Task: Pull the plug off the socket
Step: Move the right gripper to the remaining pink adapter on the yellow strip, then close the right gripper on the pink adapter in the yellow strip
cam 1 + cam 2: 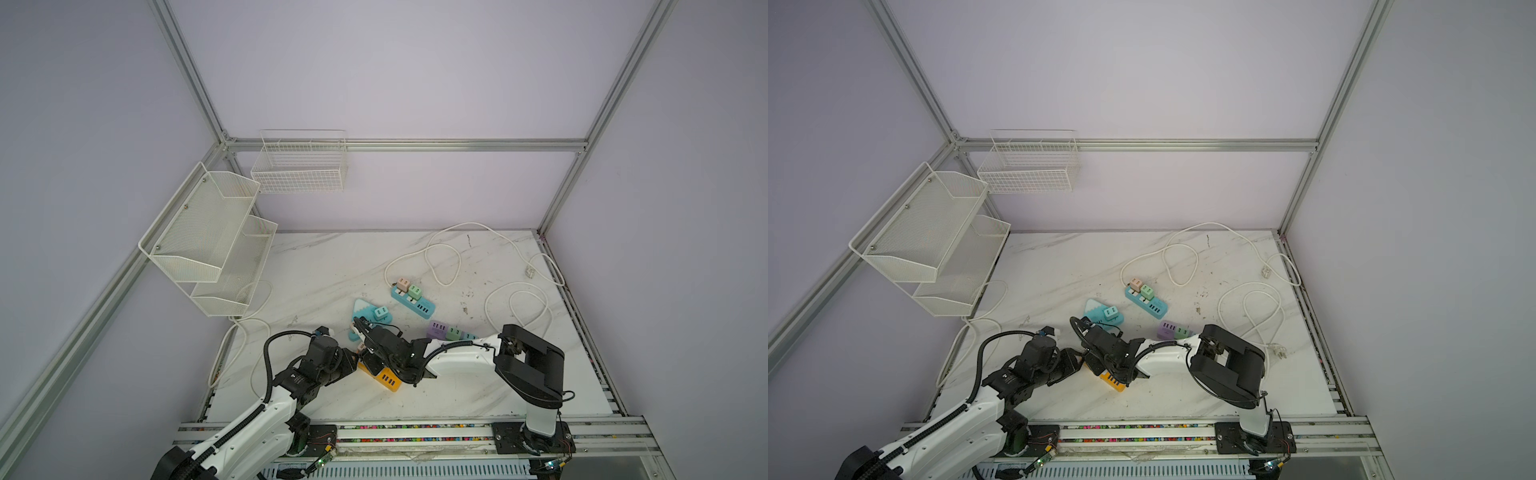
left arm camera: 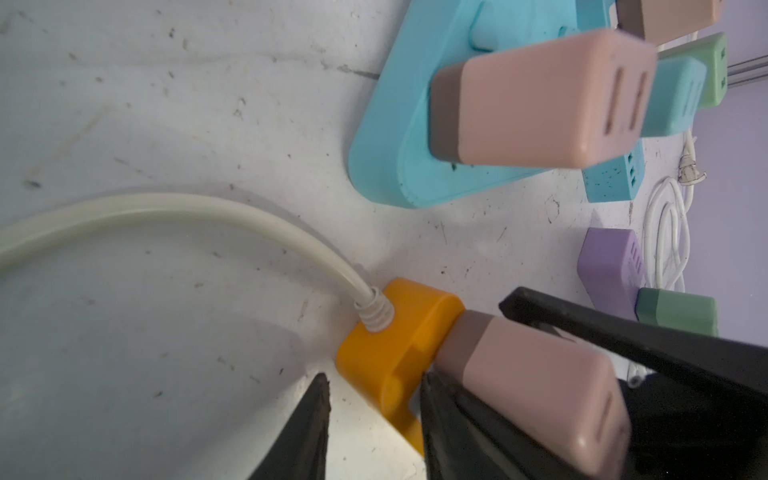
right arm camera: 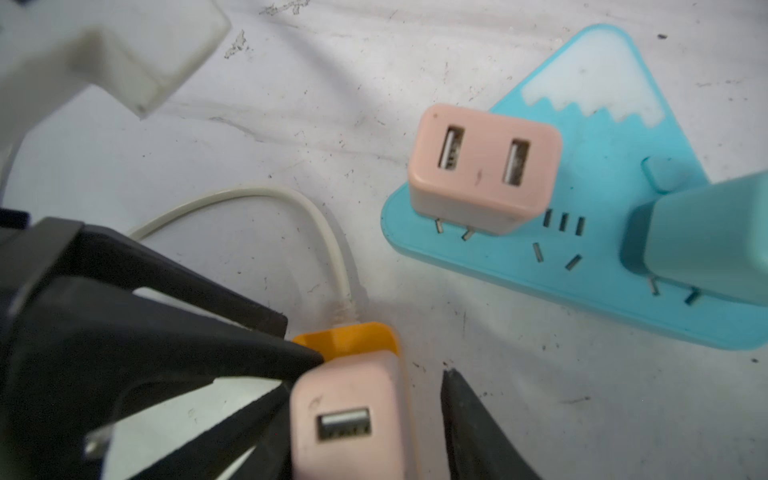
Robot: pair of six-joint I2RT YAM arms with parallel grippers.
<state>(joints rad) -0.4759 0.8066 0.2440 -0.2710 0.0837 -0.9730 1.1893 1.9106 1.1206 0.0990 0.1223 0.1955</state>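
Fingers of the right tool point(image 3: 370, 386) stand on either side of the pink USB charger plug point(image 3: 349, 419). The plug is seated in the orange power strip point(image 2: 386, 345), near the front of the bench point(image 1: 332, 266). Bench shows between one finger and the plug, so the jaws are open and not clamped. The left tool point(image 2: 376, 382) straddles the strip at its cable end. It is also open, with a sliver of bench visible beside one finger.

Likely faults:
- If the left tool does not pin the strip, the strip would probably rise with the plug instead of releasing it.
- The plug's smooth, rounded sides invite slipping under a shallow grip.
- A pull off the prong axis could jam or bend the prongs.
- The two tools work almost touching, so their fingers may collide.
- The white cable point(image 2: 208, 212) could drag the strip sideways.

Just beyond lies the blue mountain-shaped socket board point(image 3: 602, 257), carrying a second pink charger point(image 3: 482, 170) and a teal charger point(image 3: 706, 237). It is close enough to be knocked as the right tool lifts away.

Containers: a white wire basket point(image 1: 299, 183) hangs on the back wall, and a two-tier mesh rack point(image 1: 195, 224) is fixed to the left frame. Nothing is visible inside either in both top views.
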